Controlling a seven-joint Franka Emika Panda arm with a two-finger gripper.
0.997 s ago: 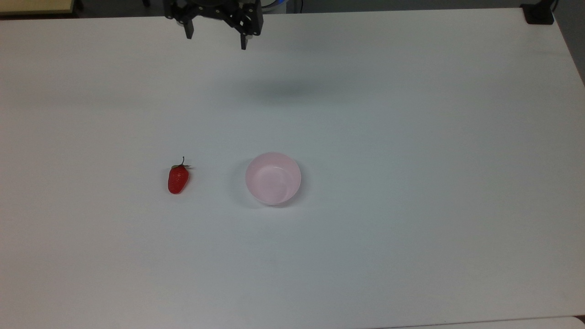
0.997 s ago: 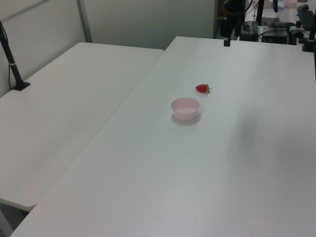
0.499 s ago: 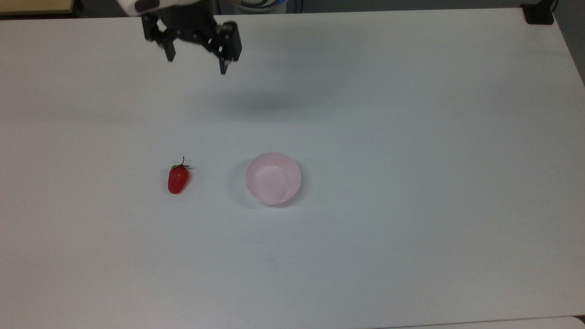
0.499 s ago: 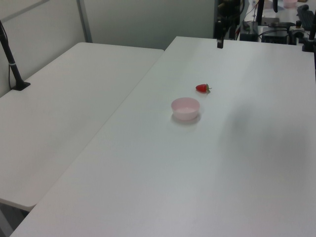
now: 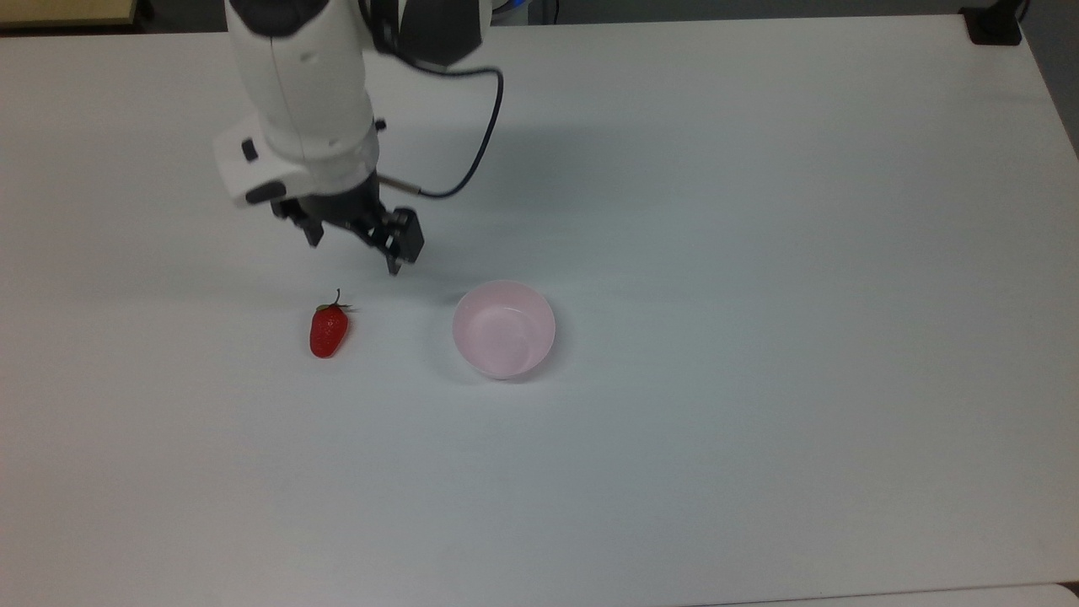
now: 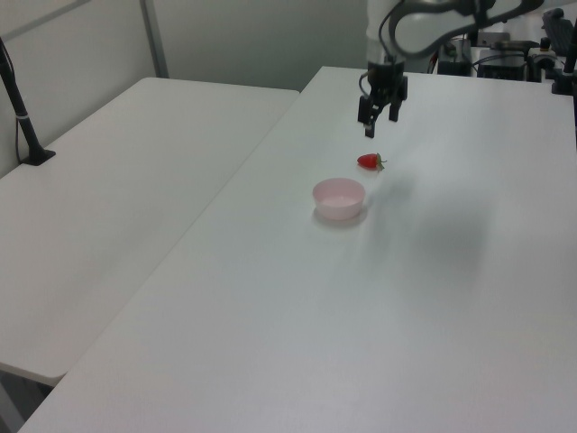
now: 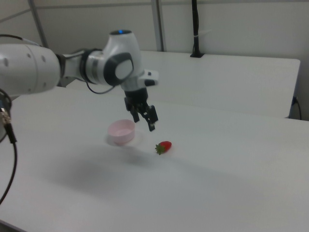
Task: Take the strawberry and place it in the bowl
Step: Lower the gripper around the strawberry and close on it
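White table (image 5: 759, 211) carries a small red strawberry with green cap (image 5: 328, 330), lying just beside a round pale pink bowl (image 5: 504, 329), not touching it. Black two-finger gripper (image 5: 354, 253) hangs above the strawberry, fingers spread apart and empty; no writing is readable.

Arm (image 5: 299, 93) has swung in from the table's far edge, reaching well out over the white table (image 5: 759, 253). Gripper (image 5: 354, 253) moved from the top view's upper edge down toward the middle, drifting slightly to the top view's left. It now hangs above the table just short of the strawberry (image 5: 328, 330), fingers spread. In the left view it sits just past the strawberry (image 6: 369, 161); a second ago it was back at the far edge. Arm's shadow on the table shifted nearer too.
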